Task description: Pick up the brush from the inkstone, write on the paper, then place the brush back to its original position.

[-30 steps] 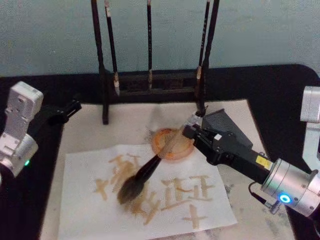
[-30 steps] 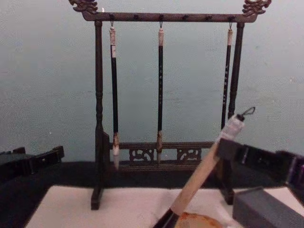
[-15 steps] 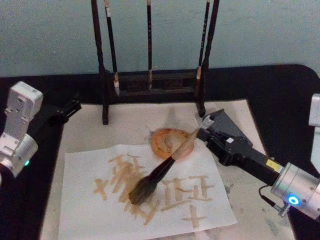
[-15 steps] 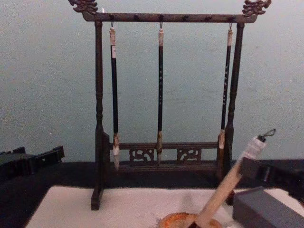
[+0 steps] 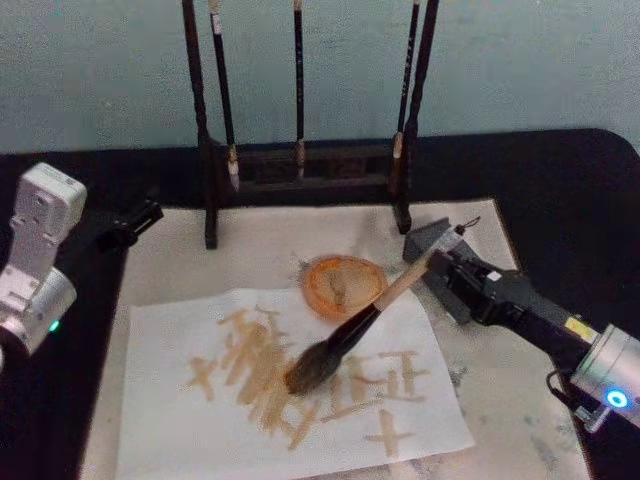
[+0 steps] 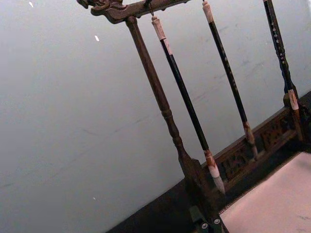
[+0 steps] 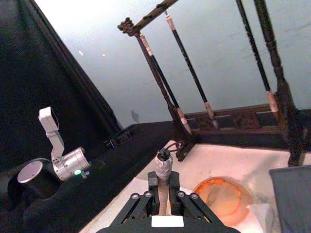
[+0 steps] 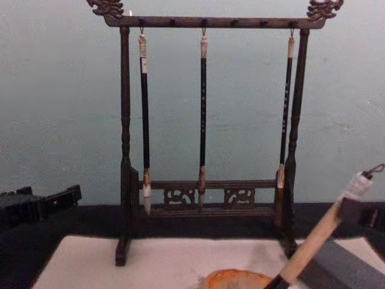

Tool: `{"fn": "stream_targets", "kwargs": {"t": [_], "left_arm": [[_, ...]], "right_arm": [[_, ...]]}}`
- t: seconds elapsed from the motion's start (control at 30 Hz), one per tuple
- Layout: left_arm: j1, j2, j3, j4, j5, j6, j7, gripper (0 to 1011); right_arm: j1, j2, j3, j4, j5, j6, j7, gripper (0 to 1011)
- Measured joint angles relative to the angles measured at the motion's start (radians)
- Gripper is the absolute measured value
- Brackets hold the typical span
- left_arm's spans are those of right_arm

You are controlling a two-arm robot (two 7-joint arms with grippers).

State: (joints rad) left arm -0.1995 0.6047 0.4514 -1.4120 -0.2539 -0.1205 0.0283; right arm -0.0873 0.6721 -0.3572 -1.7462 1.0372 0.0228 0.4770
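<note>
The brush (image 5: 352,331) slants across the white paper (image 5: 190,430), its bushy bristles down on the tan strokes near the sheet's middle. Its pale handle (image 8: 315,241) rises to the right, passing the near right rim of the orange-brown inkstone (image 5: 340,285). My right gripper (image 5: 447,256) is shut on the top of the handle, just under the end loop, right of the inkstone. In the right wrist view the handle end (image 7: 164,164) sticks up between the fingers, with the inkstone (image 7: 221,199) beyond. My left gripper (image 5: 141,214) is wide open at the mat's left edge.
A dark wooden rack (image 5: 300,165) with three thin hanging brushes stands behind the inkstone. A grey block (image 5: 428,240) lies beside my right gripper. The paper lies on a stained off-white mat (image 5: 260,245) over a black table.
The right gripper has drawn back to the right. The brush went with it, and its bristles swept right across the paper while the handle top moved off the inkstone. The left arm stayed still.
</note>
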Motion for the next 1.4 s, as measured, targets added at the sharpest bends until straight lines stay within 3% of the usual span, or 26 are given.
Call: {"fn": "stream_targets", "kwargs": {"t": [0.37,0.6,0.83,1.1,1.4], "left_arm": [[0.000,0.000,0.000,0.000,0.000,0.000,0.000,1002],[0.000,0.000,0.000,0.000,0.000,0.000,0.000,1002],[0.000,0.000,0.000,0.000,0.000,0.000,0.000,1002],[0.000,0.000,0.000,0.000,0.000,0.000,0.000,1002],[0.000,0.000,0.000,0.000,0.000,0.000,0.000,1000]], "right_arm": [[-0.021,0.019,0.038,-0.025,0.049,-0.003,0.017,131],[0.001,0.017,0.044,-0.040,0.125,0.014,0.046,131],[0.027,0.006,0.043,-0.033,0.165,0.011,0.043,131],[0.078,-0.018,0.046,0.047,0.228,-0.001,0.038,131],[0.111,-0.032,0.046,0.123,0.263,-0.005,0.037,130]]}}
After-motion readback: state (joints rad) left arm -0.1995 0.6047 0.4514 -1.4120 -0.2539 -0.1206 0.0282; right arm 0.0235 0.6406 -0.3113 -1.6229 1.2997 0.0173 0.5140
